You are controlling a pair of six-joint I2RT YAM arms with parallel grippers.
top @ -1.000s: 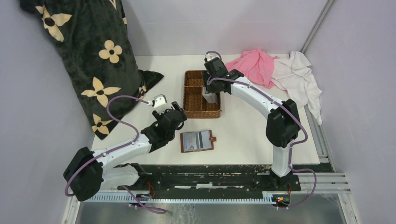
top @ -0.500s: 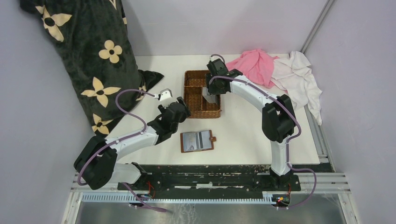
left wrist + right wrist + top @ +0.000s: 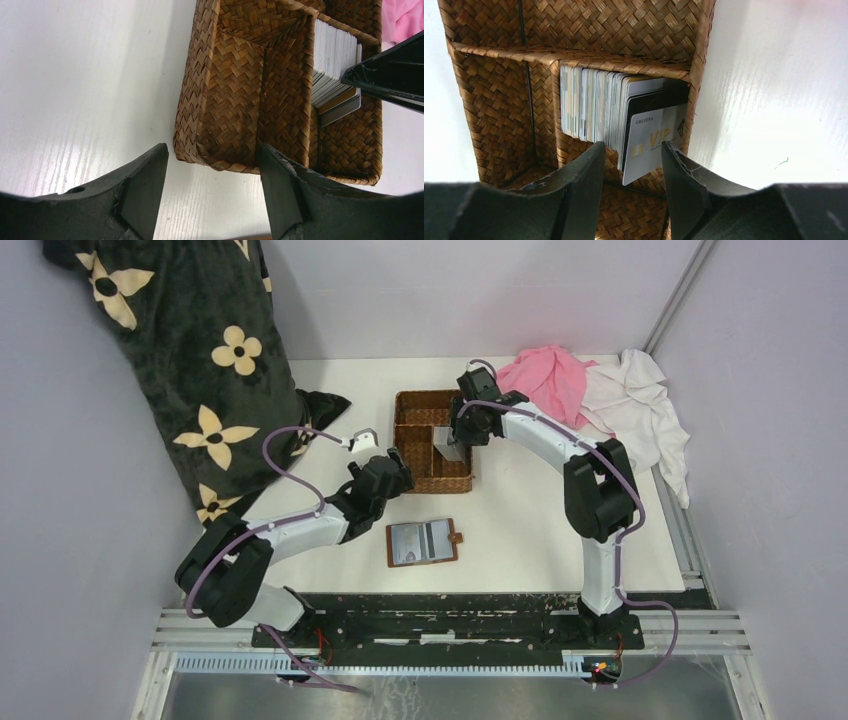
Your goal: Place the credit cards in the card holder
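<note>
1. Left arm point(image 3: 295, 530): over the last second it has swung from 9 o'clock of the wallet toward the basket. The left pincer point(image 3: 393, 476) now sits just beside the basket's near-left corner, jaws wide and holding nothing. We judge this to be an approach to steady the basket.
2. Right arm point(image 3: 545, 440): it has come down lower, and the right pincer point(image 3: 453, 445) remains over the basket's right compartment. Its jaws are partly apart and grip nothing, so we judge that no card has been lifted yet.
3. Basket point(image 3: 403, 445): it has not moved and lies at 12 o'clock of the wallet.
4. Wallet point(image 3: 423, 542): it lies open and flat on the table point(image 3: 520, 520). The left pincer is near it at 11 o'clock, and the right pincer is well apart from it.
5. Cards point(image 3: 594, 107): they stand on edge in a packed row in the right compartment.
   - In the right wrist view the row lies at 12 o'clock of the right pincer's tips.
   - The tilted front card point(image 3: 651, 142) shows in the gap between the fingers and is not clamped.
   - In the left wrist view the row lies at 1 o'clock of the left pincer, well apart.
</note>
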